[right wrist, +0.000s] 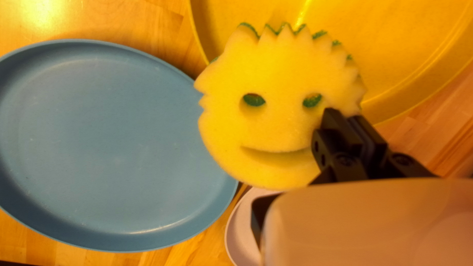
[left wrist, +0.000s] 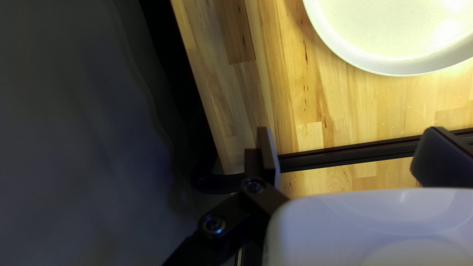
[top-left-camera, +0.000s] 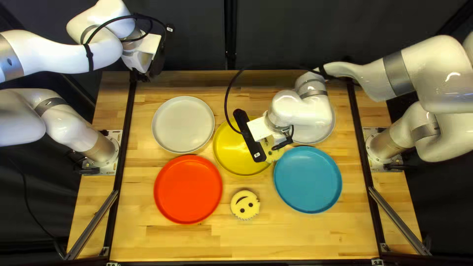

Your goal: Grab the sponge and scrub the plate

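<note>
Right wrist view shows my right gripper [top-left-camera: 277, 147] pinching a round yellow smiley-face foam sponge [right wrist: 281, 123] over the rims of the round yellow plastic plate [top-left-camera: 234, 160] and round blue plastic plate [top-left-camera: 308, 180]. My left gripper [top-left-camera: 143, 77] gapes open near the wooden desk's [top-left-camera: 177, 241] far edge.

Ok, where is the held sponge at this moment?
The sponge is pinched near its edge in my right gripper; in the right wrist view it overlaps the rims of the blue plate and yellow plate.
</note>
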